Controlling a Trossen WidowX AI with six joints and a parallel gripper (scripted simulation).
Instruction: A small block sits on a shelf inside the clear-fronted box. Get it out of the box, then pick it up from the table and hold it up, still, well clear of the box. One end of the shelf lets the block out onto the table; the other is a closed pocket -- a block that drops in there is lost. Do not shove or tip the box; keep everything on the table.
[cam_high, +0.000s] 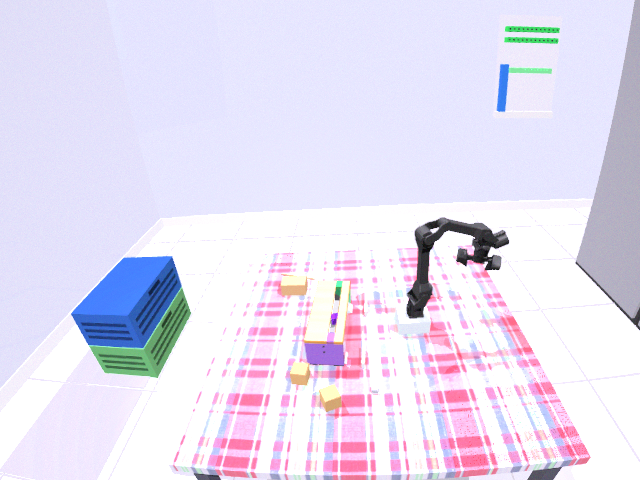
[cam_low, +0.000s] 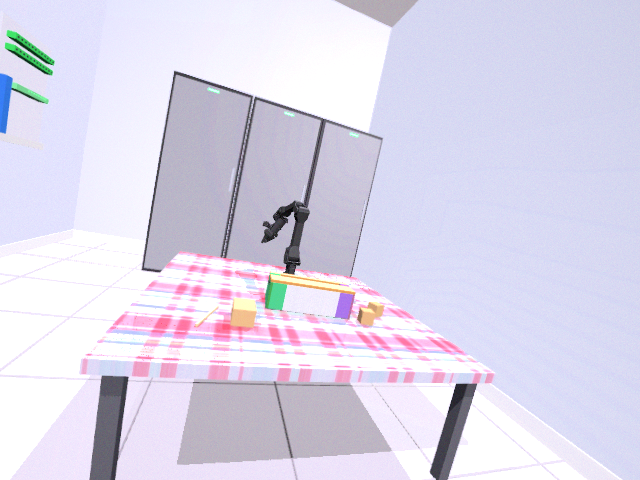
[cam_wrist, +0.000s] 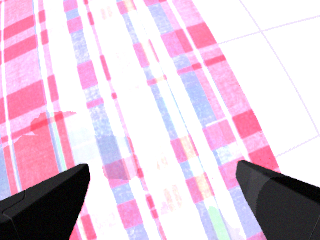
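Observation:
The box (cam_high: 318, 315) (cam_low: 311, 301) stands on the table with a wooden top, a green end and a purple end. Through its slotted side in the top view, a small purple block (cam_high: 334, 318) shows about midway along; its exact seat on the shelf is too small to tell. The exterior view shows the box's white back, which hides the block. My gripper (cam_high: 478, 260) (cam_low: 265, 233) (cam_wrist: 164, 170) is open and empty, high above the table on the far side of the arm base from the box. The wrist view shows only tablecloth and floor beyond the fingers.
A larger wooden block (cam_high: 293, 285) (cam_low: 242, 313) and a thin stick (cam_low: 206, 316) lie near the green end. Two small wooden blocks, one (cam_high: 299, 373) (cam_low: 366, 316) nearer the purple end and another (cam_high: 330, 398) (cam_low: 376, 308) farther out, stand there. A small white piece (cam_high: 374, 391) lies nearby.

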